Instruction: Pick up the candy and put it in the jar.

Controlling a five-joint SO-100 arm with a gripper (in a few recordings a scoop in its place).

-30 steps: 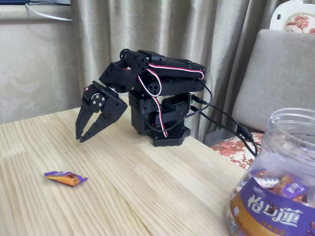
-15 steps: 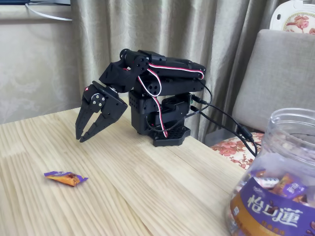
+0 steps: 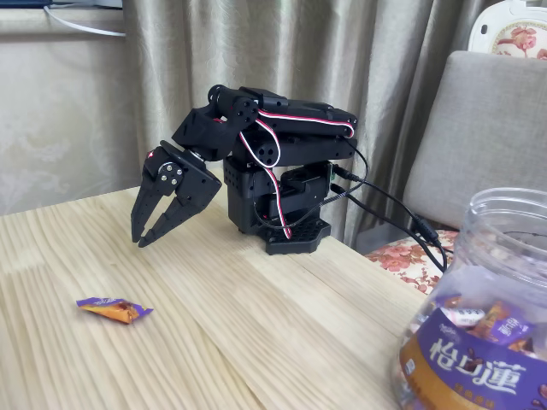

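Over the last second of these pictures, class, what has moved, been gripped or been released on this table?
Nothing has visibly changed. The tool hangs slightly open above the wooden table, holding nothing. The candy lies flat in the same spot, below and in front of the tool, apart from it. The jar stands at the right edge of the fixed view, untouched.

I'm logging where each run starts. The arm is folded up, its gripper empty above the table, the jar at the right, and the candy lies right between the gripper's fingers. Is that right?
Not quite. In the fixed view the candy lies flat on the table well apart from the gripper, lower and nearer the camera, not between its fingers. The rest holds: the arm is folded, the gripper hangs empty above the table, and the jar stands at the right.
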